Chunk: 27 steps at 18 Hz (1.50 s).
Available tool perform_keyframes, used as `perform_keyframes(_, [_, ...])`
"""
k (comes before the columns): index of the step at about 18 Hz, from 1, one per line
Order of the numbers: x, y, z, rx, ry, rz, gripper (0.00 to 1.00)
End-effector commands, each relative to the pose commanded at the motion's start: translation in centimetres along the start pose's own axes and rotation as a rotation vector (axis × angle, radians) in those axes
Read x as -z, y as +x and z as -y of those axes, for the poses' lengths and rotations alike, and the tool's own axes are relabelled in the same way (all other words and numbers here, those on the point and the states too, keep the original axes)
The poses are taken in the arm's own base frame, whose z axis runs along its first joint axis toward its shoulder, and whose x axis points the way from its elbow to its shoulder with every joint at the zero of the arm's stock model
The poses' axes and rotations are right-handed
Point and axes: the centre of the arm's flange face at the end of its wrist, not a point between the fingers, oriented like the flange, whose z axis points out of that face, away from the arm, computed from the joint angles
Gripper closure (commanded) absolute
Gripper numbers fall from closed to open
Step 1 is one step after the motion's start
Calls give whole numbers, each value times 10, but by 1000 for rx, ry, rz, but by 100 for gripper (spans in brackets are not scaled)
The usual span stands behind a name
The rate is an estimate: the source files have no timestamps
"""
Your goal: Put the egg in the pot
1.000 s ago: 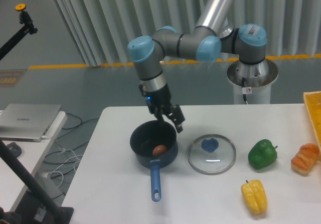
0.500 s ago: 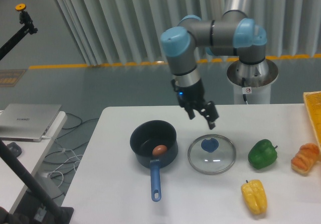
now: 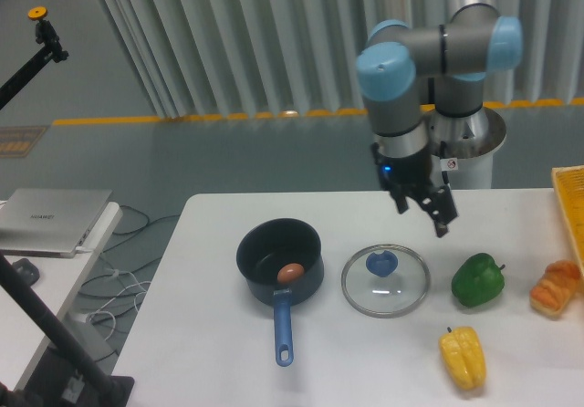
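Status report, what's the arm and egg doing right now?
Gripper open, empty, above table. Egg inside pot. Nothing in the way.

No legible text — only a blurred mark on the laptop [image 3: 53,220] lid

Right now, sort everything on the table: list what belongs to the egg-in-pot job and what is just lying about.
Belongs to the job:
egg, already inside the pot
pot
gripper, open, raised above the table

Just lying about:
glass lid
green pepper
yellow pepper
bread
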Motion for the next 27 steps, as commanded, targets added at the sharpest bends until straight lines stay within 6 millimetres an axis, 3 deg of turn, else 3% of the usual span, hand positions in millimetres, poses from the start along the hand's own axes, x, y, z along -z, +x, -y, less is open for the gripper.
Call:
perform_keyframes(9, [-19, -33, -25, -8, 26, -47, 0])
perform_keyframes(12, [-33, -42, -26, -64, 30, -67, 0])
perform_keyframes(15, [-40, -58, -42, -159, 33, -77, 0])
perform_keyframes(27, [-41, -68, -54, -223, 36, -73, 0])
